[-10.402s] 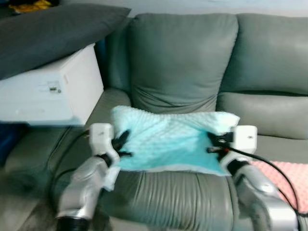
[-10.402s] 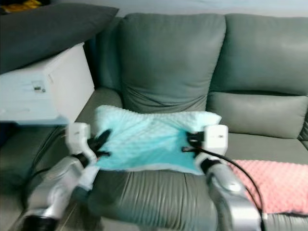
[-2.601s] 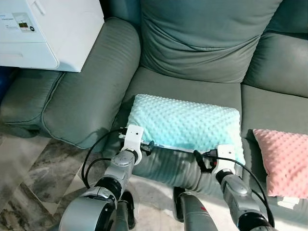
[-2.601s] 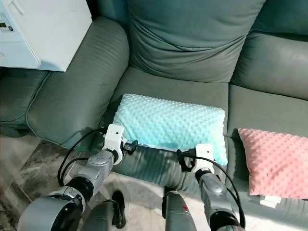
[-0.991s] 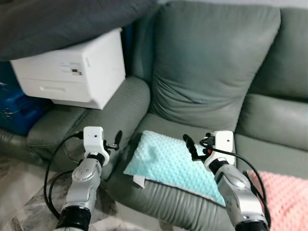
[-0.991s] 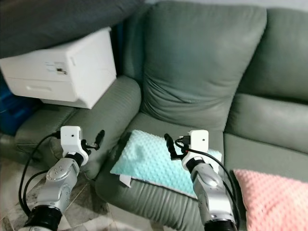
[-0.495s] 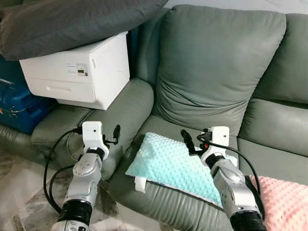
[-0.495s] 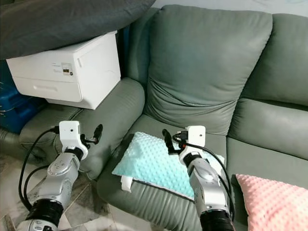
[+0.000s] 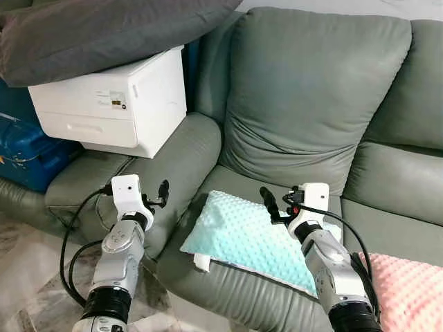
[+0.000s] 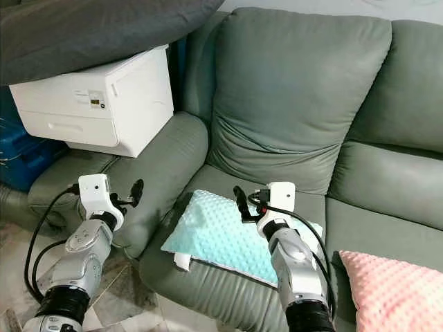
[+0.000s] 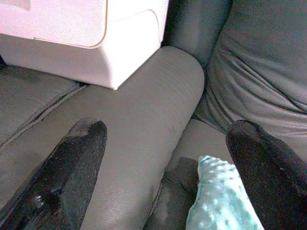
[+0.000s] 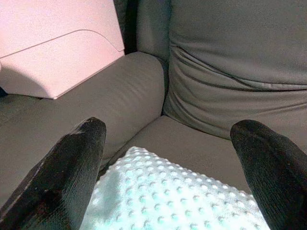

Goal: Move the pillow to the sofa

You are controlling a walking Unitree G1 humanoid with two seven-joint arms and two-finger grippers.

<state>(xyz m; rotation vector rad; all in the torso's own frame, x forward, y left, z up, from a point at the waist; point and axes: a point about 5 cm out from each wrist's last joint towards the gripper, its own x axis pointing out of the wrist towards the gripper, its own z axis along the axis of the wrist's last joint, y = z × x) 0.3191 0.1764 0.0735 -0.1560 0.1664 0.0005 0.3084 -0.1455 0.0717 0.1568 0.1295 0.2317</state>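
Pillow (image 9: 246,238), the aqua dotted one, lies flat on the near seat cushion of the grey sofa (image 9: 315,104), its left corner beside the sofa's left armrest (image 9: 169,169), with a small white tag hanging off its near edge. My right end effector (image 9: 268,203) hovers just above the pillow's far side, fingers spread, holding nothing. My left end effector (image 9: 163,191) hangs over the armrest, left of the pillow and apart from it, fingers also spread and empty. On the far left a white printer-like box (image 9: 114,104) sits with a dark grey cushion (image 9: 104,31) draped on top; it carries a small label on its front, but the writing is too small for me to read. A blue case (image 9: 24,155) sits under it, and a pink dotted pillow (image 9: 408,287) lies on the next seat, at the right. Compared with half a second ago, my left arm has dropped slightly lower and further left; the pillow and right end effector have barely shifted.
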